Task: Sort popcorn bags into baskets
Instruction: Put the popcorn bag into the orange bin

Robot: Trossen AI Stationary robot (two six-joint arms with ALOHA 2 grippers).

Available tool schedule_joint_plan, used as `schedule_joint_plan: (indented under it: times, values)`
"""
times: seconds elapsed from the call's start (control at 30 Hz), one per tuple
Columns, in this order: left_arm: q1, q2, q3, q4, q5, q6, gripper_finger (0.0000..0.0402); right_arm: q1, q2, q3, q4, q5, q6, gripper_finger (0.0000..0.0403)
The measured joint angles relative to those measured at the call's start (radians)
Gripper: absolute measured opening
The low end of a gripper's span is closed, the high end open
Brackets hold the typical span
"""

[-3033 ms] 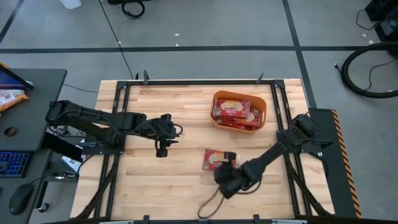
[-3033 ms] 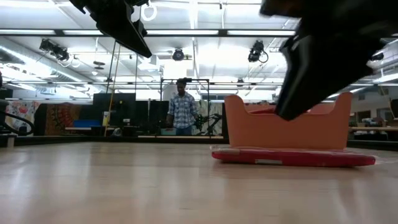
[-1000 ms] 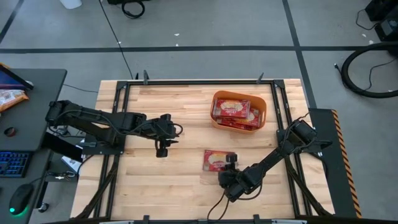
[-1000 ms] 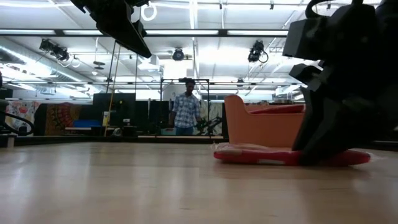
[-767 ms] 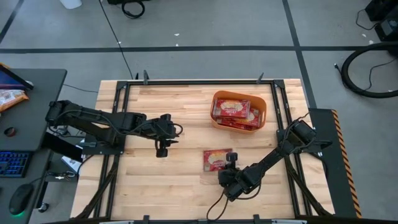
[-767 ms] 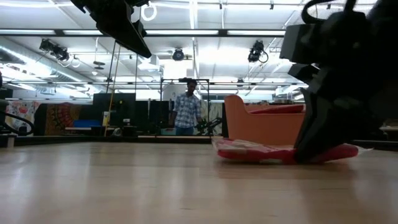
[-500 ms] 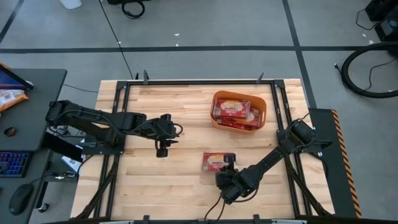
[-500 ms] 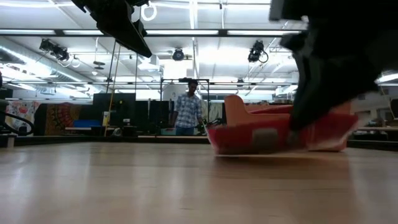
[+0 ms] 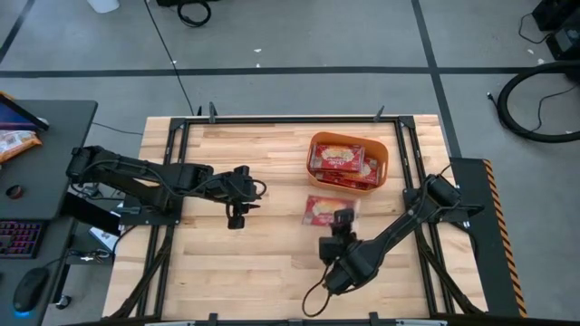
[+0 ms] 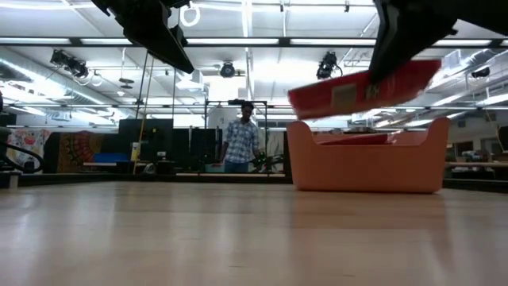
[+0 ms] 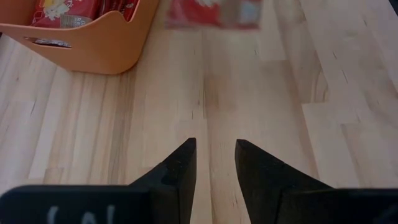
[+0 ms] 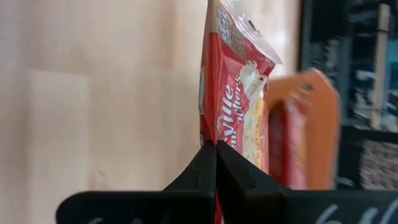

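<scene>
The right end effector is pinching one edge of a popcorn bag, carried in the air just short of the orange basket, which already holds several bags. In the low view the bag rides above the rim, tilted. From here: carry it on over the middle of the basket, level it out, lower it close to the pile, then let go so it lands flat. The left end effector waits over the tabletop, fingers slightly spread, empty.
</scene>
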Motion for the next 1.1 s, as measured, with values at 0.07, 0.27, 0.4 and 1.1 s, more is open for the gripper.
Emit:
schedule_joint_plan:
  times: [0.07, 0.27, 0.4, 1.1]
  values:
    - [0.000, 0.000, 0.000, 0.000, 0.000, 0.000, 0.0116, 0.000, 0.000, 0.021, -0.085, 0.021, 0.046, 0.0004]
    - [0.000, 0.000, 0.000, 0.013, 0.000, 0.000, 0.0116, -0.024, -0.013, 0.002, -0.165, 0.065, 0.062, 0.0004]
    - [0.000, 0.000, 0.000, 0.045, 0.000, 0.001, 0.0116, -0.076, -0.045, -0.055, -0.164, 0.079, 0.055, 0.0004]
    - [0.010, -0.043, -0.001, 0.150, -0.001, 0.209, 0.0114, -0.607, -0.623, -0.634, 0.504, 0.001, -0.699, 0.0018]
